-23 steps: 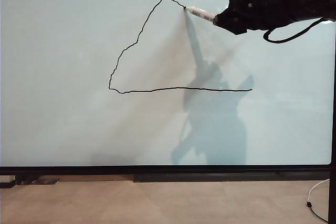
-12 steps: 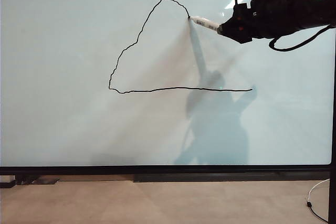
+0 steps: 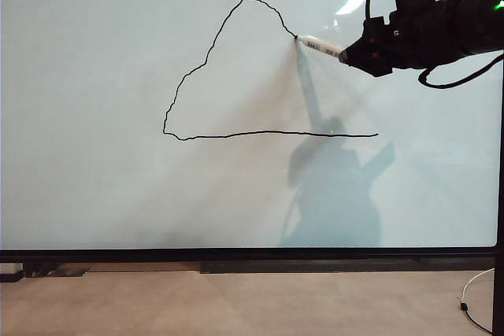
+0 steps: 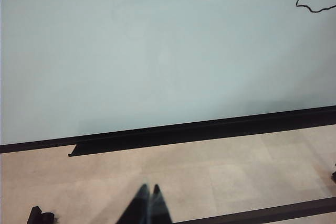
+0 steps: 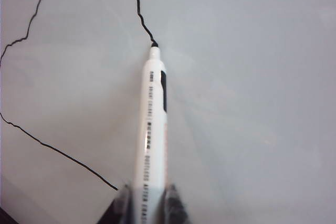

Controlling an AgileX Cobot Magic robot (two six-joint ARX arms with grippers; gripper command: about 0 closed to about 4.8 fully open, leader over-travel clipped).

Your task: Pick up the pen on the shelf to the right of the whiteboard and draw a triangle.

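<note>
our right gripper (image 3: 354,54) is clamped on the pen (image 3: 319,46) at the whiteboard's (image 3: 94,194) upper right, tip touching the end of the triangle's (image 3: 206,60) unfinished right side. our left gripper (image 4: 148,192), fingertips together and empty, hangs low over the floor (image 4: 220,171).

A pale beige floor (image 3: 236,304) runs below the whiteboard (image 3: 118,194), whose black lower frame meets it. A white cable (image 3: 475,289) lies curled on it at the right edge. At the far left sits a small dark object (image 3: 11,276), possibly a clip or bracket.
</note>
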